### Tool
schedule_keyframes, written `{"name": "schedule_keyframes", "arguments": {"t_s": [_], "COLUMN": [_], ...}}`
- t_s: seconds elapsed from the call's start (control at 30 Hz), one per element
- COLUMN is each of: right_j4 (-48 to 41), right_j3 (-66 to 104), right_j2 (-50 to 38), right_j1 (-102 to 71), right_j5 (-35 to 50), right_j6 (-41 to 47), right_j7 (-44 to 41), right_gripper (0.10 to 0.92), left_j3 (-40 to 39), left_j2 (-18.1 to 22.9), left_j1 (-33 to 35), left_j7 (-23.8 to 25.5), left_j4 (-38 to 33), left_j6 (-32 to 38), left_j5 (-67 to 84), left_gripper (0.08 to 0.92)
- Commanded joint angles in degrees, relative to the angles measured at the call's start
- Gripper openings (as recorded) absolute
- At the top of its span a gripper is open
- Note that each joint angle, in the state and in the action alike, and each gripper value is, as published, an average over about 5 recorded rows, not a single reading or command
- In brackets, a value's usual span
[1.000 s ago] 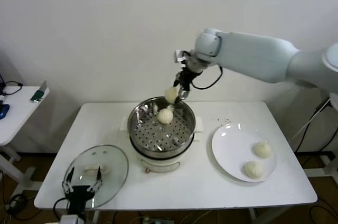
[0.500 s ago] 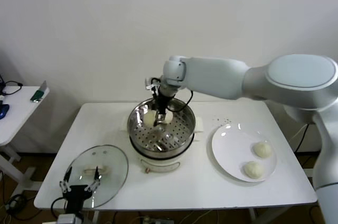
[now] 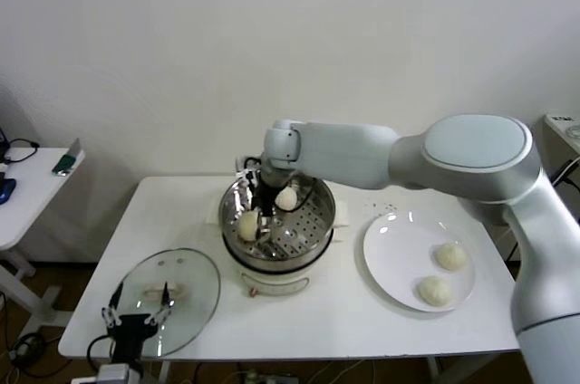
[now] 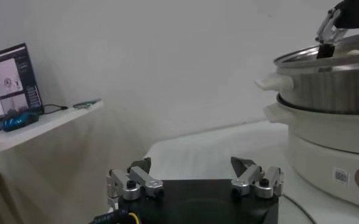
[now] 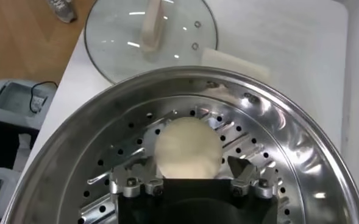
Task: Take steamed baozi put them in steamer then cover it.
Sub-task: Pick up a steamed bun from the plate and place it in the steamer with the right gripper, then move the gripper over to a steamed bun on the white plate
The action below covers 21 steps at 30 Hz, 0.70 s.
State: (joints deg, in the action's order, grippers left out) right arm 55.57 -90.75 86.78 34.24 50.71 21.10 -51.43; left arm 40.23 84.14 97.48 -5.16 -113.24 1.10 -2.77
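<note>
On the white counter, inside the steamer, the right pincer stands wide around a baozi, not gripping it.

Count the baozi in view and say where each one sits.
4. Two lie in the steamer: one by the right gripper, one behind. Two rest on the white plate: and.

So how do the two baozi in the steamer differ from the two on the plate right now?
The baozi in the steamer, one between the open right gripper's fingers and one behind, sit on a perforated metal tray. The plate pair rest on smooth white, no gripper near. All look round and cream-white.
</note>
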Motion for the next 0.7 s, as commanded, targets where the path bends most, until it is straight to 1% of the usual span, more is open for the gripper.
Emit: {"name": "schedule_keyframes", "arguments": {"t_s": [0.03,0.2,0.37,0.53,0.7], "right_j4": [4.2,11.67,20.29,27.48,31.82], "right_j3": [-0.27,-2.15,-4.22,-6.25,-6.24], "right_j2": [-4.74,-13.39,-25.5,-36.79,-46.19], "right_j1": [5.84,12.88,16.86,16.87,12.94], "right_j5": [-0.45,-1.44,-4.63,-13.11,-21.03], "right_j6": [-0.54,-1.99,-2.36,-2.67,-3.08], "right_j7": [-2.2,-4.77,-6.09,-7.02,-7.23], "right_gripper": [0.822,0.823,0.823,0.823,0.823], "left_j3": [0.11,0.23,0.34,0.49,0.64], "left_j2": [0.05,0.11,0.06,0.03,0.27], "left_j1": [-0.06,0.03,0.09,0.2,0.33], "left_j7": [-0.03,-0.09,-0.11,-0.18,-0.23], "left_j4": [-0.25,-0.31,-0.19,-0.05,-0.05], "left_j6": [-0.18,-0.22,-0.26,-0.38,-0.65], "left_j5": [-0.01,0.16,0.28,0.32,0.12], "left_gripper": [0.823,0.823,0.823,0.823,0.823]}}
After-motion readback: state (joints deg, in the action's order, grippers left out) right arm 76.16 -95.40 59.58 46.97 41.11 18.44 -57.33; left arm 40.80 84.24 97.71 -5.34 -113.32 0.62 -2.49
